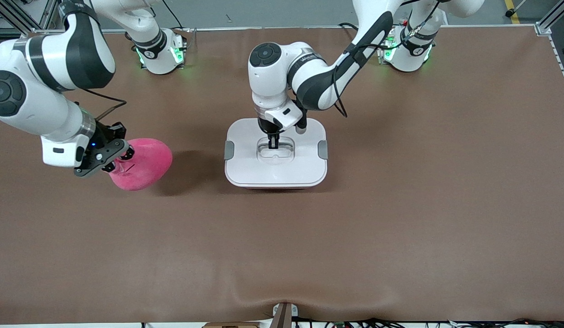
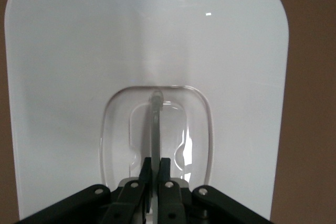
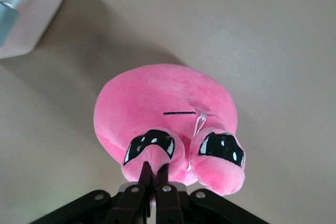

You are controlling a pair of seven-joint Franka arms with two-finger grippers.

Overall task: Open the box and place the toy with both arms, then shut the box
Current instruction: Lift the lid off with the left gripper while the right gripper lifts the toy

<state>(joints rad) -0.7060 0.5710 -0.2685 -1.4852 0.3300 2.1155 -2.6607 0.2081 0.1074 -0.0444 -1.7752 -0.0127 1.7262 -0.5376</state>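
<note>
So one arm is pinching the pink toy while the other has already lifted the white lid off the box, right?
Not quite. The lid is still on the box; the left gripper is only shut on the lid's clear handle, as the left wrist view shows. The right gripper does pinch the toy.

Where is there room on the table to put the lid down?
Bare table nearer the camera than the box, and toward the left arm's end. Crowded between box and toy, with the right gripper there.
</note>
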